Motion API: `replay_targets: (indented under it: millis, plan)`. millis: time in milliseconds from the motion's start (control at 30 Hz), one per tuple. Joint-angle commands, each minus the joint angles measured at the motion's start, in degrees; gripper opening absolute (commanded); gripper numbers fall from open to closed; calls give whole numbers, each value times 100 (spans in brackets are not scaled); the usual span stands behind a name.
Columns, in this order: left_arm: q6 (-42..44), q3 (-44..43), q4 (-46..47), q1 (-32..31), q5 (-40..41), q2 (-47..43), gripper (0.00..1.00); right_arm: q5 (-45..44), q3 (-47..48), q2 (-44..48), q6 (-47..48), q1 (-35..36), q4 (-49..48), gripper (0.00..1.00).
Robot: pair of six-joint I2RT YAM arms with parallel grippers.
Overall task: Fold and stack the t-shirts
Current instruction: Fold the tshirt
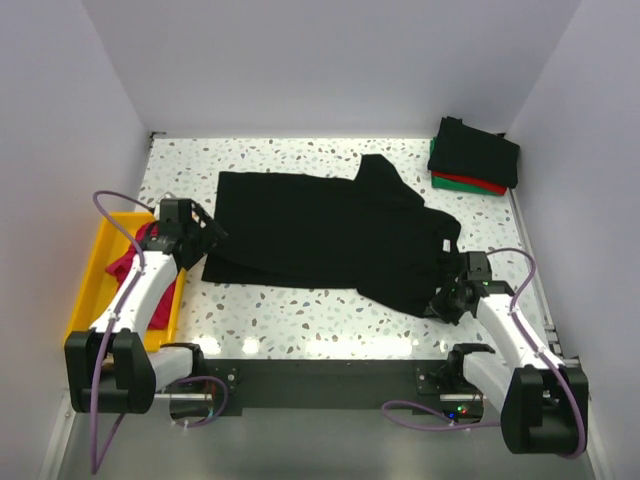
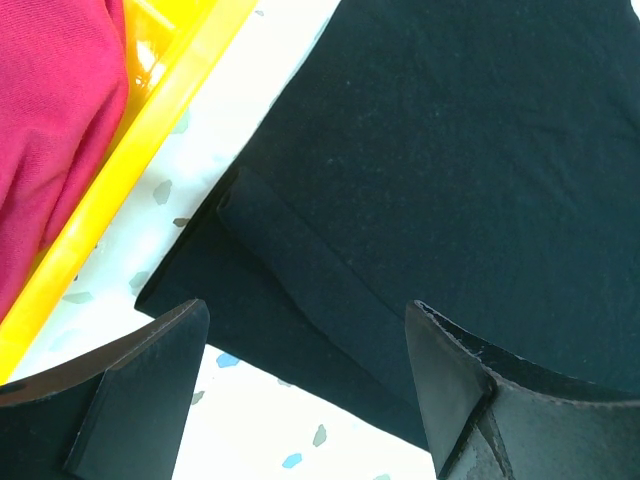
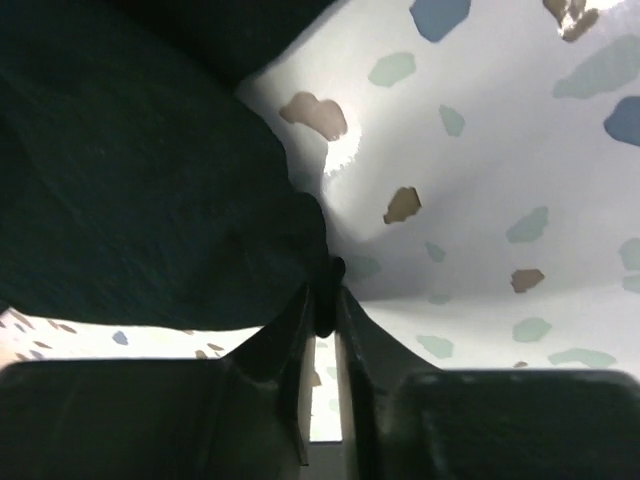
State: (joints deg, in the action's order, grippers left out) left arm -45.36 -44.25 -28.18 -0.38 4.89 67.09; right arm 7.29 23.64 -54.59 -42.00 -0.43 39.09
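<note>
The black t-shirt [image 1: 320, 235] lies spread out, rumpled at its right side, in the middle of the counter [image 1: 300, 315]. The fold looks barely begun. At the shirt's near-right corner the right claw [image 3: 322, 295] is pinched almost closed on a small tuck of black cloth. At the shirt's near-left hem corner the left claw [image 2: 305, 310] hangs wide apart, holding nothing, one finger on either side of the hem. Left of the shirt, a magenta shirt [image 2: 50, 130] waits in the yellow tray [image 2: 150, 130]. Beyond its far-right corner sits the folded stack [image 1: 474, 155]. Next, I judge, the right claw must fold its tuck in over the shirt and let go, before the left claw nips the hem.
</note>
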Motion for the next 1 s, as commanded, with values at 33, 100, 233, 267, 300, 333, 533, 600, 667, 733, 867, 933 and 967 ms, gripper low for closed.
replay_targets:
  millis: [33, 100, 233, 267, 300, 333, 533, 600, 667, 733, 867, 933, 967]
  plan:
    - [107, -93, 234, 38, -5, 85, 84, 342, 324, -175, -98, -1, -622, 8]
    - [89, -163, 269, 38, 12, 190, 84, 475, 614, -193, -168, -1, -710, 3]
    - [89, -382, 278, 38, 48, 462, 84, 712, 1177, -368, -388, -1, -894, 0]
    - [80, -417, 296, 38, 39, 567, 84, 756, 1300, -542, -414, -1, -921, 0]
    - [63, -444, 313, 38, 39, 621, 84, 809, 1554, -657, -449, -1, -964, 0]
    - [37, -549, 314, 38, 30, 682, 84, 914, 1660, -772, -528, -1, -1078, 0]
    - [-86, -883, 384, 38, -14, 1148, 84, 1222, 2565, -1905, -801, -1, -1535, 0]
    - [-113, -971, 401, 38, -5, 1385, 84, 1179, 2977, -2404, -819, -1, -1668, 0]
    - [-139, -1112, 367, 38, -14, 1648, 84, 1231, 3242, -2731, -854, -1, -1825, 0]
    - [-166, -1243, 366, 38, -31, 1789, 84, 1336, 3620, -3241, -889, -1, -1905, 0]
    - [-166, -1463, 331, 38, -49, 2027, 84, 1512, 3999, -3901, -994, -1, -2291, 0]
    - [-122, -1577, 340, 38, -67, 2054, 84, 1635, 4113, -4146, -1082, -10, -2432, 0]
    - [-113, -1595, 349, 38, -67, 2054, 85, 1679, 4140, -4217, -1091, -19, -2572, 0]
